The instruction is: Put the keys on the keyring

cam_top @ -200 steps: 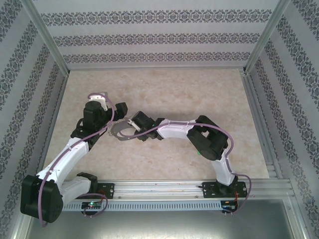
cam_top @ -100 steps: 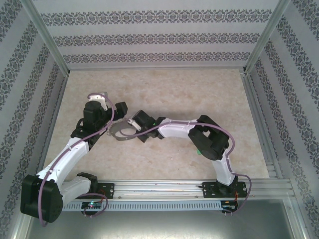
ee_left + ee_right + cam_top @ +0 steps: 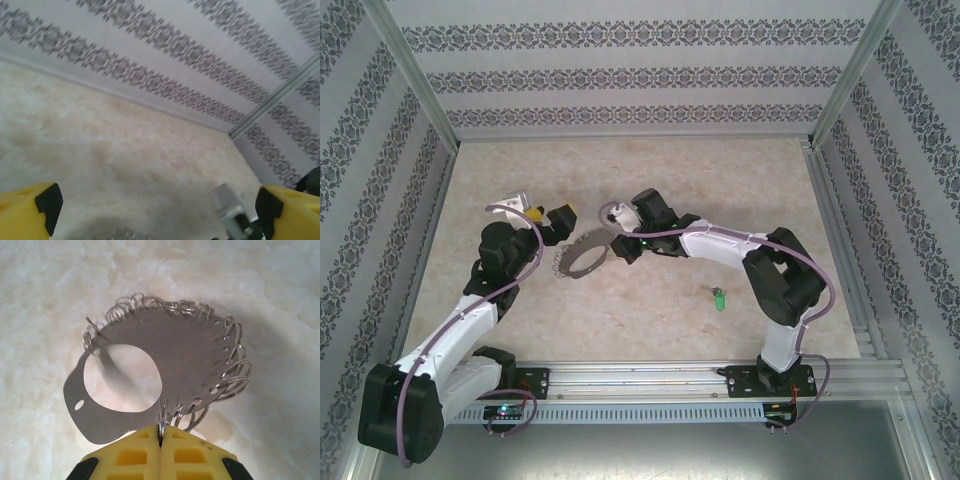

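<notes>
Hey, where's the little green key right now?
In the top view, the green key lies on the table, right of centre, close beside the right arm and well apart from the keyring.

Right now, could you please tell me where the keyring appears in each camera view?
Top external: keyring left of centre, between the arms, right pincer at its right rim.
Left wrist: blurred grey fringe at the bottom edge, possibly it.
Right wrist: keyring mid-frame, a rim loop clamped by the right pincer below.
Shared landmark: the marbled table.
</notes>
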`<state>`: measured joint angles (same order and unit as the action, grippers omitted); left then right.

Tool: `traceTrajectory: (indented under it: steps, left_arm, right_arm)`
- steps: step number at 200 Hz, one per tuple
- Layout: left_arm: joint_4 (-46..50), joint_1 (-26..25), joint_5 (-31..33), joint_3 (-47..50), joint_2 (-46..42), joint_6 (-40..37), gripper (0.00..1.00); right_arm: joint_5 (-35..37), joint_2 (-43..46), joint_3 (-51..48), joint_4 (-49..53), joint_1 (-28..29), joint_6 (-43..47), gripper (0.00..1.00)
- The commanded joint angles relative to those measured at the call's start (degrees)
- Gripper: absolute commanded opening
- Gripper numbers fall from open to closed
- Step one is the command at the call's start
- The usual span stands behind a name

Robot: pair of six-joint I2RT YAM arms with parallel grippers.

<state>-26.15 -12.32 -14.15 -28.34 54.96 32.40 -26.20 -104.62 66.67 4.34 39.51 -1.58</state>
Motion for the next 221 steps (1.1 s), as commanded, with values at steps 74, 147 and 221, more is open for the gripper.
traceTrajectory:
  steps: [74,147,221]
  left_arm:
    - [2.4,-0.5,-19.1,-8.2,5.2,-2.6,0.93]
    - [10.2,-8.1,-21.0,-16.7,16.2,-9.6,0.97]
    - [9.2,-11.0,-24.6,-23.3,25.9,-14.0,0.89]
  right_arm:
    - [-16.5,15.6,-9.1,-8.0,-7.9,-3.7,0.00]
    - [-15.4,19.6,-13.6,-12.0,-13.1,-6.3,0.00]
    - [-15.2,22.9,-18.0,-17.8,-16.4,-9.8,0.00]
